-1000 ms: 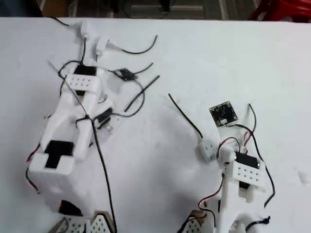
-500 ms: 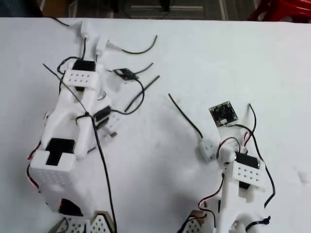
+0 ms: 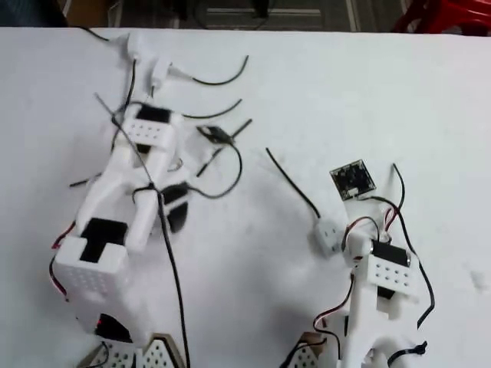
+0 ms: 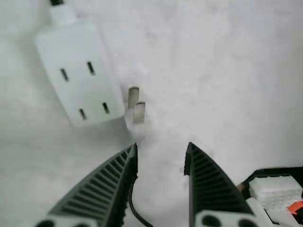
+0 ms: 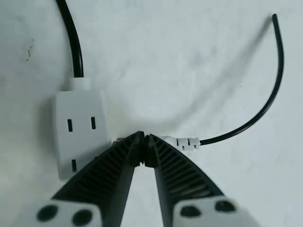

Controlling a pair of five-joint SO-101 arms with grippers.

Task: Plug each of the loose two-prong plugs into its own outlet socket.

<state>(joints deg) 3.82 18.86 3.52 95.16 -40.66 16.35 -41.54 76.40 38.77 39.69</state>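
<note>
Two-prong plugs lie loose on a white table (image 3: 307,92), one in front of each arm, and neither is in a socket.

The left gripper (image 4: 161,151) has its ribbed fingers spread apart and holds nothing. Just past one fingertip lies the first plug (image 4: 135,106), flat on the table, with its two metal prongs pointing away from the gripper. The prongs sit just beside the long edge of the first outlet block (image 4: 78,71). That block is white, and its two pairs of slots face upward. A black cord (image 4: 135,213) runs under the nearer finger.

The right gripper (image 5: 143,142) has its fingers pressed together. Their tips sit over the middle of the second plug (image 5: 182,142), which shows on both sides of them. Whether the tips touch the plug cannot be told. The plug's prong end reaches the side of the second outlet block (image 5: 78,127), outside its slots. The plug's black lead (image 5: 265,99) curves away to a free end.

From above, the right arm (image 3: 383,284) is at the near right of the table. A small circuit board (image 3: 353,180) lies beyond it.
</note>
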